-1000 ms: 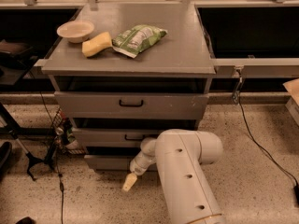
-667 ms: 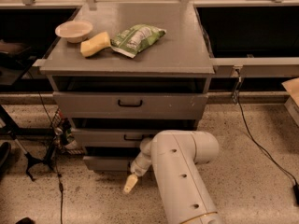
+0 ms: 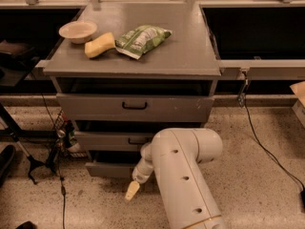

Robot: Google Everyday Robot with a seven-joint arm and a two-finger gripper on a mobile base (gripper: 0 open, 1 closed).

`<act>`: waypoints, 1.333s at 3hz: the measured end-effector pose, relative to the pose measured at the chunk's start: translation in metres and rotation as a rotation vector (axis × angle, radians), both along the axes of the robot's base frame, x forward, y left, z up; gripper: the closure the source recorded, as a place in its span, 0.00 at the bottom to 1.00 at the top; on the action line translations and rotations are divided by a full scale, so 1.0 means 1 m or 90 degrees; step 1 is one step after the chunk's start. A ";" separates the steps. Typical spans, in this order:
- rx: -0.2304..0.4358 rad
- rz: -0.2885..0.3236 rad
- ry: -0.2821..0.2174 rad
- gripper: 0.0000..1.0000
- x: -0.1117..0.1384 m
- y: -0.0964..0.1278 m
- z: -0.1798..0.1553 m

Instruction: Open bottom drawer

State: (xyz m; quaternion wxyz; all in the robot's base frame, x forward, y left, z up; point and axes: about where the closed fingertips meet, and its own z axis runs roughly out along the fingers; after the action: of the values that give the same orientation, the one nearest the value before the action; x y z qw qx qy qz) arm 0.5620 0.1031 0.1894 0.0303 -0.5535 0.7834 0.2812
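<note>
The white arm (image 3: 187,175) comes up from 6 o'clock, its wrist bending towards 9 o'clock. The gripper (image 3: 132,191) hangs at about 7 o'clock from the middle of the view, tip down towards the floor, just below the front of the bottom drawer (image 3: 110,169). Whether the gripper is spread or pressed together cannot be told. The bottom drawer is the lowest of the grey cabinet (image 3: 190,46), with its right end hidden behind the wrist. Above it at 12 o'clock are the middle drawer (image 3: 105,140) and the top drawer (image 3: 95,108). On the cabinet's top, towards 11 o'clock, lie a bowl (image 3: 77,31), a yellow block (image 3: 99,45) and a green bag (image 3: 142,39).
</note>
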 end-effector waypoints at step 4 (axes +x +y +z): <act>-0.088 0.010 0.018 0.00 -0.084 -0.021 0.028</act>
State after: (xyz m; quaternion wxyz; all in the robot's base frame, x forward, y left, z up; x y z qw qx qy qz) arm 0.4777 0.0825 0.2175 -0.0214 -0.5566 0.7967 0.2347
